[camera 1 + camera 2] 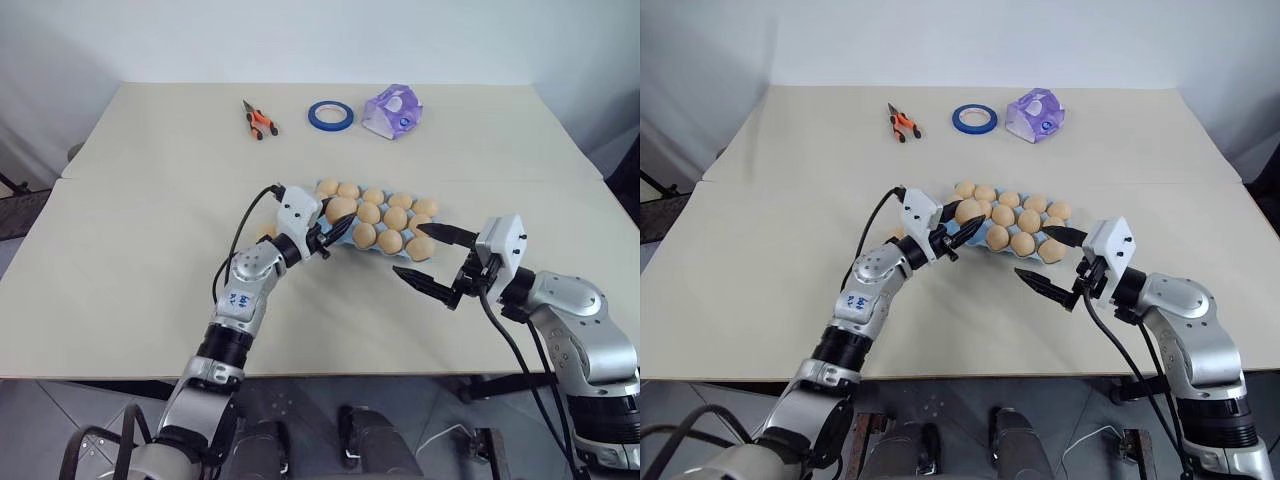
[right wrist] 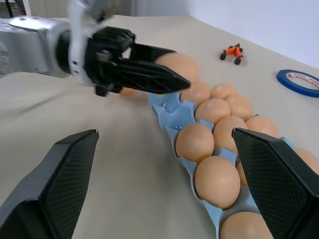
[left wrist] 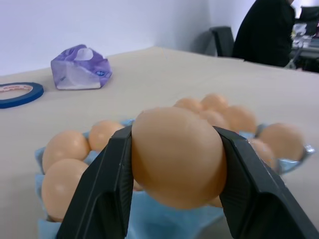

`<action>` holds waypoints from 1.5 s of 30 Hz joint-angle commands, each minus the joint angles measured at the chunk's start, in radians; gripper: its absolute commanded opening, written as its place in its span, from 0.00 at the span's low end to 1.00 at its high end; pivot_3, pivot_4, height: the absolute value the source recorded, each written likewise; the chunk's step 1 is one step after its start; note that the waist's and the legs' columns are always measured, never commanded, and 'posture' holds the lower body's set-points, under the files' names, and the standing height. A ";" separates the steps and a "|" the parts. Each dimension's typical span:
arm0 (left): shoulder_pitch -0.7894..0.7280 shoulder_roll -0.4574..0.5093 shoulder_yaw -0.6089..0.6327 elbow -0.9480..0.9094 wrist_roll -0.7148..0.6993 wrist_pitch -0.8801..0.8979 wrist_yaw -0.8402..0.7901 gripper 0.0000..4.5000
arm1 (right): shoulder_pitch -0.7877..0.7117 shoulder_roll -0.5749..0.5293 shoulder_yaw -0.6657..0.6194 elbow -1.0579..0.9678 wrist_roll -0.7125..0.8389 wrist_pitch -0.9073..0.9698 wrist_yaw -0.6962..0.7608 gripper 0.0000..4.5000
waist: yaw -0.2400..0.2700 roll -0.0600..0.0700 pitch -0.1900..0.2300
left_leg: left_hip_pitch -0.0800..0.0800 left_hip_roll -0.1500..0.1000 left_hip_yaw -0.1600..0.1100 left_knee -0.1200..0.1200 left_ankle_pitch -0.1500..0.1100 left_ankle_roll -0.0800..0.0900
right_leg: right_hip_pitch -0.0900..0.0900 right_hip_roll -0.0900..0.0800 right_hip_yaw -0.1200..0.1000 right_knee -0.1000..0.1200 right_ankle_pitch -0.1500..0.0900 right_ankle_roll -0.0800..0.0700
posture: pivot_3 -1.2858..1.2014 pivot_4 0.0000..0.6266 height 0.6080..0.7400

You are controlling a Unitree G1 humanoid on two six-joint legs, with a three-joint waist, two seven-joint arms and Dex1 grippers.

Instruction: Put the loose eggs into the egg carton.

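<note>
One tan egg (image 3: 177,157) is pinched between the left gripper (image 1: 330,232) fingers, hanging over the left end of the blue egg carton (image 2: 172,130) mid-table, which is nearly full, with another loose egg (image 1: 266,232) just left of it. The right gripper (image 1: 430,258) sits fingers spread wide at the carton's near right corner. Pliers (image 1: 259,121), blue tape ring (image 1: 330,115) and a purple packet (image 1: 392,111) line the far edge, well apart, with lots of bare table on the left.

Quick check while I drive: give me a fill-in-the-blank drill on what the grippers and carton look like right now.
1. The left gripper is shut on an ____.
2. The right gripper beside the egg carton holds nothing; its fingers are ____.
3. Far across the table, the blue tape ring lies between the purple-white packet and the orange-handled ____.

Missing words: egg; open; pliers
</note>
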 commanded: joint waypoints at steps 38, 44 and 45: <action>0.669 0.499 0.464 -0.605 -0.360 0.284 -0.307 0.99 | -0.002 0.013 -0.004 -0.023 0.017 -0.025 0.006 1.00 | -0.004 0.000 0.000 | 0.002 0.001 0.000 -0.001 -0.001 -0.004 | 0.001 -0.002 0.000 -0.001 -0.001 -0.008 | 0.52 0.24 1.00; 0.665 0.562 0.539 -0.515 -0.352 0.254 -0.330 0.99 | 0.006 0.010 -0.004 -0.022 0.017 -0.022 0.022 1.00 | -0.004 0.000 0.000 | 0.001 0.002 0.000 -0.003 -0.002 -0.005 | -0.001 -0.002 -0.001 -0.001 -0.001 -0.009 | 0.52 0.24 1.00; 0.654 0.564 0.536 -0.509 -0.350 0.252 -0.330 0.99 | 0.006 0.010 -0.004 -0.021 0.017 -0.022 0.023 1.00 | -0.003 0.000 0.000 | 0.001 0.002 0.000 -0.003 -0.002 -0.006 | -0.001 -0.002 -0.001 -0.001 -0.002 -0.009 | 0.52 0.24 1.00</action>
